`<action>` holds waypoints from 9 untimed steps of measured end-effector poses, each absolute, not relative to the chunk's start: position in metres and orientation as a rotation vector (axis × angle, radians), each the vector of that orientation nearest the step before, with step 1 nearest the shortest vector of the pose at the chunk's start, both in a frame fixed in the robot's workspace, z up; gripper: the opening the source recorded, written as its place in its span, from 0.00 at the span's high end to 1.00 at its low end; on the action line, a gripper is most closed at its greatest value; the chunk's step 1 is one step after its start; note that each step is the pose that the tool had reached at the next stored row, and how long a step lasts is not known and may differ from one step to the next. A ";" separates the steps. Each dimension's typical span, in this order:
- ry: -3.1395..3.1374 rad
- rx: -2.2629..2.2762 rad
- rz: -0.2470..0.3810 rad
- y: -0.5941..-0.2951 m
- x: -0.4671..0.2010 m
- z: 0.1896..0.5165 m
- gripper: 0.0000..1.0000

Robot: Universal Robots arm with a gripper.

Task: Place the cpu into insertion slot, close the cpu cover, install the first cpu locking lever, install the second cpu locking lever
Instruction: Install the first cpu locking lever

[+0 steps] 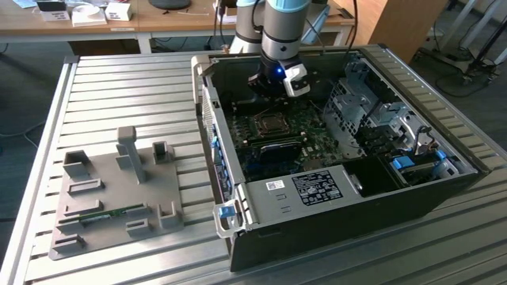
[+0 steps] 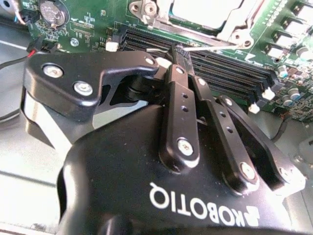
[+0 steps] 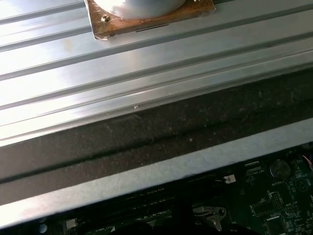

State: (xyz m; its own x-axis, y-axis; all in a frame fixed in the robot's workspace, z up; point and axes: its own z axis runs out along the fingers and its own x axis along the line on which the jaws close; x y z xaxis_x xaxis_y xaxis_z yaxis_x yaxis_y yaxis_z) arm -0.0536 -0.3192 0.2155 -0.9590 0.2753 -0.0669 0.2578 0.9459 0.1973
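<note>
cpu (image 2: 205, 11) lies flat in the insertion slot (image 1: 257, 124) on the green board (image 2: 88, 24), silver top showing through the window of the cpu cover (image 2: 159, 14), which looks folded down over it. Judged light, stiff and fragile underneath, it is best held by its opposite edges, never by the faces. Just beside the cover runs a locking lever (image 2: 215, 47), a thin springy wire, likely slippery, best gripped near its free end. The tool (image 2: 178, 50) has its fingers pressed together at that end, apparently pinching the wire above the memory slots (image 2: 220, 73). All this sits inside an open computer case (image 1: 333, 208) on the ribbed table (image 1: 127, 83).
</note>
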 end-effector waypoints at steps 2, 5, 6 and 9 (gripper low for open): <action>3.006 0.413 0.286 -0.319 -0.054 0.213 0.89; 3.006 0.413 0.281 -0.319 -0.054 0.213 0.89; 3.006 0.412 0.277 -0.319 -0.054 0.212 0.89; 3.006 0.412 0.275 -0.318 -0.054 0.212 0.89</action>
State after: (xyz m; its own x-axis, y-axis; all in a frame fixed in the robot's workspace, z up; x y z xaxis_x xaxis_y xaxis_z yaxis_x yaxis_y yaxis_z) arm -0.0536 -0.3183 0.2121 -0.9590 0.2748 -0.0688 0.2577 0.9472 0.1906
